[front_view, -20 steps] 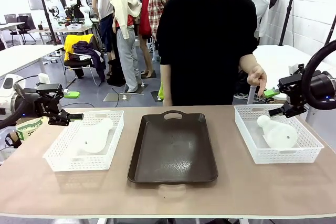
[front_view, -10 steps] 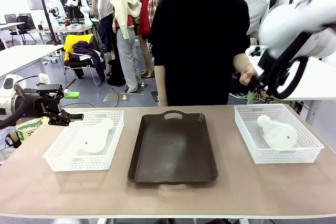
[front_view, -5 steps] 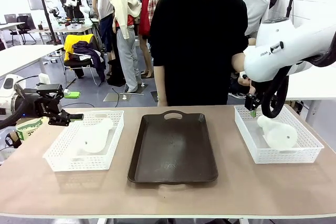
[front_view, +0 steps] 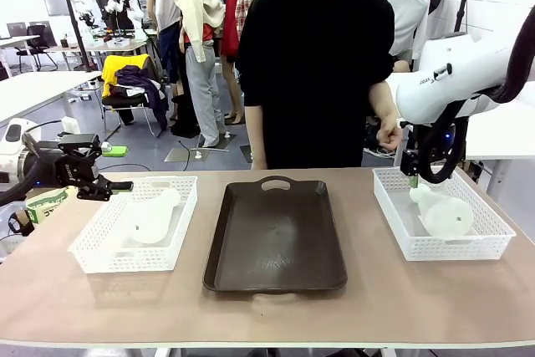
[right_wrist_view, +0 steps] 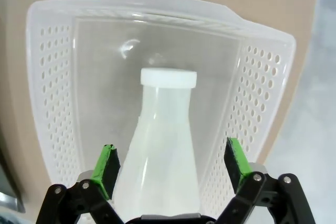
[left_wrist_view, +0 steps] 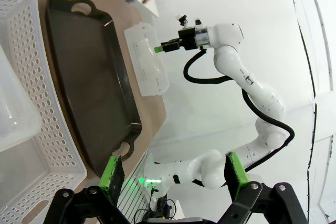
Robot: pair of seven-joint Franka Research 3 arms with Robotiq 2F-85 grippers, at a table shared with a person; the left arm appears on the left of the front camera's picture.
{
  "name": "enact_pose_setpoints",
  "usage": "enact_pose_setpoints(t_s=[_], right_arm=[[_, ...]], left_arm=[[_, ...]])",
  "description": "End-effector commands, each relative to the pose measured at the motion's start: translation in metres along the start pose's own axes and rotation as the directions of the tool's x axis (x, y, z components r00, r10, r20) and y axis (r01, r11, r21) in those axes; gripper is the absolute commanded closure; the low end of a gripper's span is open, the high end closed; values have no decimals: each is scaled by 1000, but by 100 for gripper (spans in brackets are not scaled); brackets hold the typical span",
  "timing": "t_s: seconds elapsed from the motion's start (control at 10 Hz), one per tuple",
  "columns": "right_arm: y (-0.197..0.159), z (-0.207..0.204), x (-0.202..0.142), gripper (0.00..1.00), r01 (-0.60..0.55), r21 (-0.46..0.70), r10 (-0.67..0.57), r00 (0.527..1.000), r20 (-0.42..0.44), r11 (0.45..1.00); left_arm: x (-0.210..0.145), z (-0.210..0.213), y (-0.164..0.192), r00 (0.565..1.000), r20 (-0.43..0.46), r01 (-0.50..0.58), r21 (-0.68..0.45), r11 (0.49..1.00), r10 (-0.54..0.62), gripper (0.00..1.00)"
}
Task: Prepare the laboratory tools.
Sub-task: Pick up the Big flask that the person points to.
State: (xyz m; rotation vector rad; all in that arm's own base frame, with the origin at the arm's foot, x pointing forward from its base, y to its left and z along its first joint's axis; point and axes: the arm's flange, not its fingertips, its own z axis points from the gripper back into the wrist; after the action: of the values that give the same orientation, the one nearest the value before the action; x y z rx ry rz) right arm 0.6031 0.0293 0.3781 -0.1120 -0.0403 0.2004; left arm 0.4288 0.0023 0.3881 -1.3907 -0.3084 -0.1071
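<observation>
Baskets flank the dark brown rectangular tray (front_view: 276, 240) in the front view. One white mesh plastic basket (front_view: 88, 248) sits left of the tray and a second white mesh basket (front_view: 493, 236) right of it, each kept off the tray's long edge by a strip of bare tabletop (front_view: 368, 290). A translucent frosted-white conical flask (front_view: 149, 219) lies on its side in the left basket. The other frosted conical flask (front_view: 443, 213) lies the same way in the right one. The left gripper (front_view: 115, 185) hovers at the left basket's far corner, on the side away from the tray. The right gripper (front_view: 411, 171) hangs over the right basket's far rim at its tray-side corner, with the person's hand (front_view: 388, 135) just above it.

From the left wrist, that gripper's fingers (left_wrist_view: 112, 174) are spread wide on empty air, the other arm's base between them farther off.

From the right wrist, the fingers (right_wrist_view: 107, 162) are spread wide either side of the flask's body without touching it. One basket wall runs close by one pad, while the opposite wall leaves more room.
</observation>
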Motion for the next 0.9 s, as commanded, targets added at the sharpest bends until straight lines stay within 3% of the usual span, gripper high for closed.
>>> enact_pose_setpoints(t_s=[0.0,0.4,0.8], right_arm=[[-2,-5,15,0,8,36,-8,1000,-22,999],[-1,-24,20,0,24,62,-20,998,-66,998],[-1,-41,24,0,56,61,-53,997,-49,997]], left_arm=[[1,1,-2,1000,7,3,-9,1000,-3,0],[1,1,-2,1000,7,3,-9,1000,-3,0],[1,1,-2,1000,7,3,-9,1000,-3,0]])
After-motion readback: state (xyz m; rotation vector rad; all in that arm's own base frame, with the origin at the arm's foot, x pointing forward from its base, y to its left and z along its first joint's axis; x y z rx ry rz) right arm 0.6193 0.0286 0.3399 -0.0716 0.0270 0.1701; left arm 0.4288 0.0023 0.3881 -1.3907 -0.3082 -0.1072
